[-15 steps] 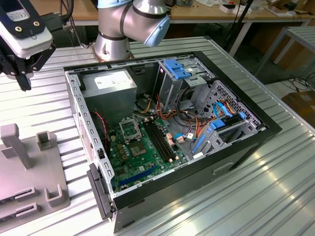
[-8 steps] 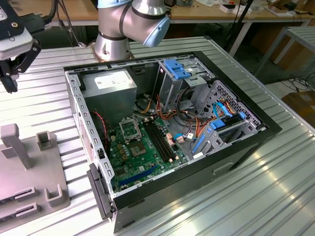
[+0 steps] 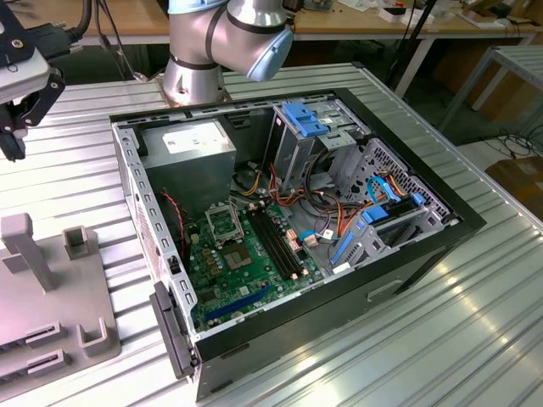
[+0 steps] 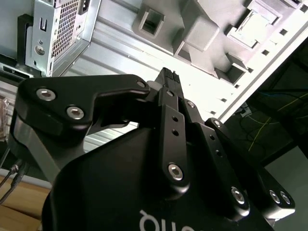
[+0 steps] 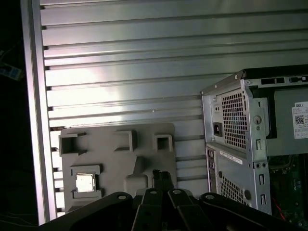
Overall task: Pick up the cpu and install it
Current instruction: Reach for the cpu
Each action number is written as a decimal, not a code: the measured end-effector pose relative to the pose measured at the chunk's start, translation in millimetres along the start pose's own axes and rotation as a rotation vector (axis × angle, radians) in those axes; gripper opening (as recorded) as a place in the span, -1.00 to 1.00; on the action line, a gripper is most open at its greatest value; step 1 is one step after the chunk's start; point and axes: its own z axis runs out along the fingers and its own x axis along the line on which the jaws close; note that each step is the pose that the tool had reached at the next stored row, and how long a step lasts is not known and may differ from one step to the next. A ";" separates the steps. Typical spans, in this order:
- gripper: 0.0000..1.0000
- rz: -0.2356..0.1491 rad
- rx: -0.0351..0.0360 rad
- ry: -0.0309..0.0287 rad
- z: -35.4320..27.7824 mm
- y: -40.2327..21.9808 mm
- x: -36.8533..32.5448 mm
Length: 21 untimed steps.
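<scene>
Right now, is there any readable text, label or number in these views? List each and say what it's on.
Power supply, white label with a square code: print too small to read.
Computer case, white sticker strip on the rear panel: too small to read.
Gripper, white lettering on its body: cut off at the picture's edge, unreadable.
Power supply label in the exterior view: blurred.
Nothing can be quoted reliably.

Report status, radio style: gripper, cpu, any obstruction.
Gripper shut, empty, raised near the grey fixture. Cpu seated in a fixture pocket, apart from the gripper. Nothing seen between them.
</scene>
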 end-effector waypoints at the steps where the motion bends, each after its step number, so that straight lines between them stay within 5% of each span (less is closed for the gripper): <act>1: -0.79 0.000 0.0000 0.0006 0.0 0.0 0.0; 2: -0.79 0.000 0.0004 0.0041 0.0 0.0 0.1; 5: -0.79 -0.002 -0.0006 0.0491 0.0 0.0 0.1; 6: -0.79 -0.002 -0.0004 0.0576 0.1 0.0 0.6; 13: -0.79 -0.011 0.0000 0.0605 -0.1 -1.8 19.0; 21: -0.79 -0.047 0.0007 0.0626 0.9 -3.7 32.4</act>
